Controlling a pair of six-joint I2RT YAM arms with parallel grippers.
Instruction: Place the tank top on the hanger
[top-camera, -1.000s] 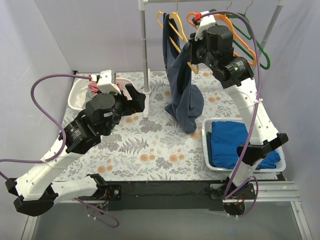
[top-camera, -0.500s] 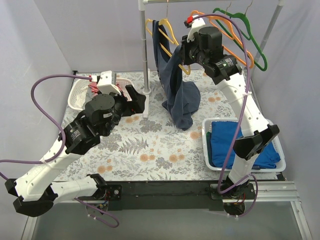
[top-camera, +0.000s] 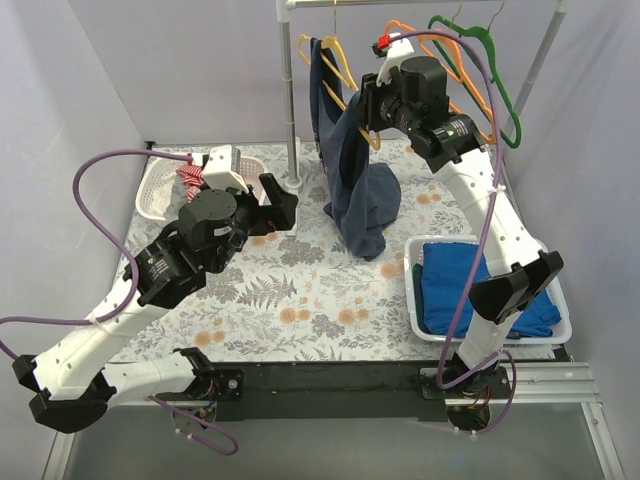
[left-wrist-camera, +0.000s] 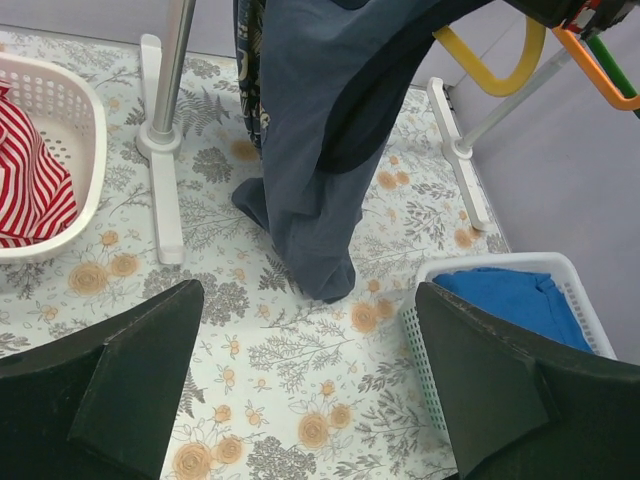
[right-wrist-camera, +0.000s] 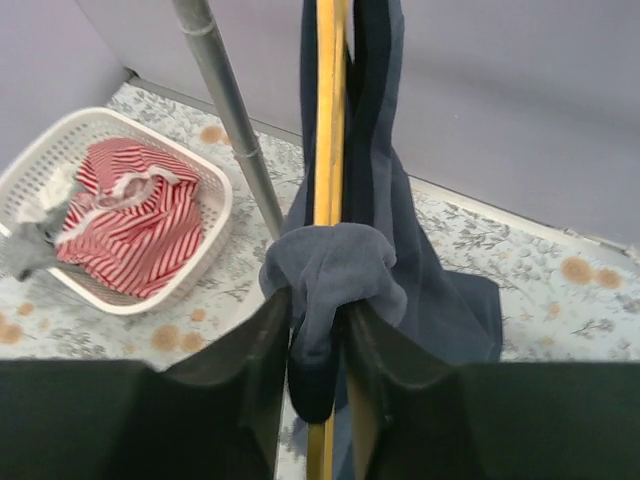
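The navy tank top (top-camera: 352, 185) hangs from the rail area, draped along the yellow hanger (top-camera: 340, 68), its lower end touching the table. My right gripper (top-camera: 366, 108) is opening around a bunched fold of the tank top (right-wrist-camera: 332, 268), right against the hanger's yellow bar (right-wrist-camera: 325, 120). My left gripper (top-camera: 281, 204) is open and empty, high over the table to the left of the garment. In the left wrist view the tank top (left-wrist-camera: 305, 130) hangs ahead of the open left gripper (left-wrist-camera: 310, 385), and part of the yellow hanger (left-wrist-camera: 492, 72) shows.
An orange hanger (top-camera: 468, 75) and a green hanger (top-camera: 505, 85) hang on the rail at right. The rail's left post (top-camera: 291, 110) stands by the garment. A white basket (top-camera: 430, 325) holds bright blue cloth (top-camera: 460, 285). Another basket (top-camera: 155, 195) holds red-striped cloth (right-wrist-camera: 125, 215).
My right gripper has carried the tank top and the yellow hanger leftward along the rail, then begun to open. My left arm has shifted slightly right.
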